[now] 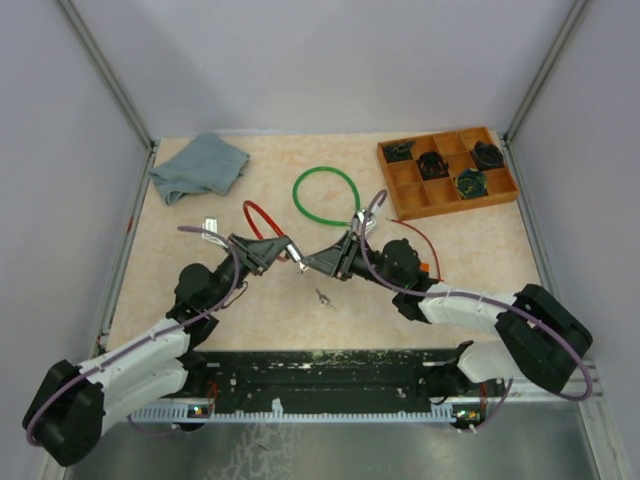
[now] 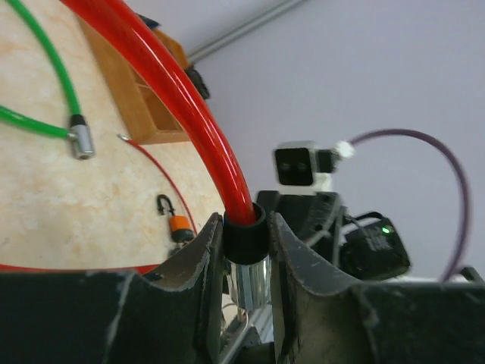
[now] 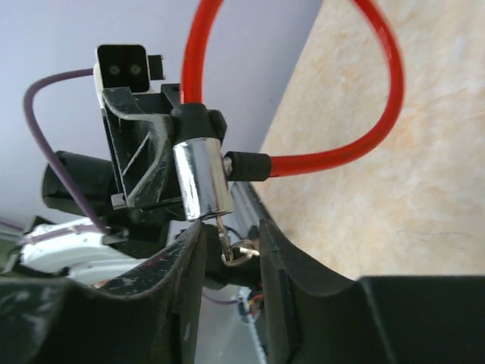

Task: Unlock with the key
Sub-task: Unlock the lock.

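The step in hand is the turn of the key. The left tool [image 2: 246, 227] is clamped on the lock [image 3: 201, 178], its fingers pressed on either side of the black collar where the red cable enters the chrome barrel, and it holds the barrel up off the counter [image 3: 394, 197]. The key [image 3: 225, 236] sits in the barrel's lower end, straight ahead of the right tool [image 3: 231, 226] and between its two fingers. Those fingers stand apart, with a gap showing on each side of the key, so nothing is pinched. The key ring dangles close to one finger (whether it touches, I cannot tell). The cable's black end plug sits in the side of the barrel, so I judge the lock to be fastened.

Next, the right tool would need to close squarely on the key's head and twist about the barrel's axis. The left tool must keep the barrel from rolling with it. After that, the plug can be drawn out.
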### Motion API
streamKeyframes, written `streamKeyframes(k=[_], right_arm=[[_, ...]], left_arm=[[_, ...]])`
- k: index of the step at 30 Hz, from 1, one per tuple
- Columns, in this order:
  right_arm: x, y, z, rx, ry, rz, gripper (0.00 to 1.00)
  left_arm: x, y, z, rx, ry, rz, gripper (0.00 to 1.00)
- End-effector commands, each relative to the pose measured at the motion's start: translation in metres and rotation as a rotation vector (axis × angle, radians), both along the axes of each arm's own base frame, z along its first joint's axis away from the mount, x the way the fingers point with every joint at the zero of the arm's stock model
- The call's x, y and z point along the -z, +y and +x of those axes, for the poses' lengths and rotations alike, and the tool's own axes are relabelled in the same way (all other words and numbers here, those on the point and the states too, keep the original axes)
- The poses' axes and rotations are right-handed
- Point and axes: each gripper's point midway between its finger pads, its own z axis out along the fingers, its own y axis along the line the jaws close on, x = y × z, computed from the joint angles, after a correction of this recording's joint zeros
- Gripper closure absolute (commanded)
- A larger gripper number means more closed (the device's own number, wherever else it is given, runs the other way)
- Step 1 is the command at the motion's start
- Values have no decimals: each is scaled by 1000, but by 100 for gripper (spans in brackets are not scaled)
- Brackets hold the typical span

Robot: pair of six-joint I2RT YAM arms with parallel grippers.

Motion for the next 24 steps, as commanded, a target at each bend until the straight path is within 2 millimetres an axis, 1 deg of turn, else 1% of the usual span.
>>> streamKeyframes(k=[1,3,6,9,12,16,19,23,24], right_arm=[[-39,-10,20,90,-221,-82,62],[-36,-12,21,89,-269,-157,59],[-28,-14,22,71,-327,-260,52],[-24,-10,18,31,-416,-347,50],[-11,-6,16,33,-513,-488,50],[7,-4,13,33,-646,-629,51],[12,-3,11,37,-719,-702,51],[16,4,8,33,-811,-787,52],[17,6,8,33,-830,-804,53]], left_arm=[[3,3,9,-56,44,85,100],[7,4,13,-76,68,116,100],[12,5,18,-95,98,154,100],[17,4,22,-104,126,184,100],[20,4,25,-111,155,190,100],[31,5,29,-127,243,215,100],[38,5,31,-138,306,225,100],[51,6,36,-165,395,248,100],[50,7,37,-171,412,251,100]])
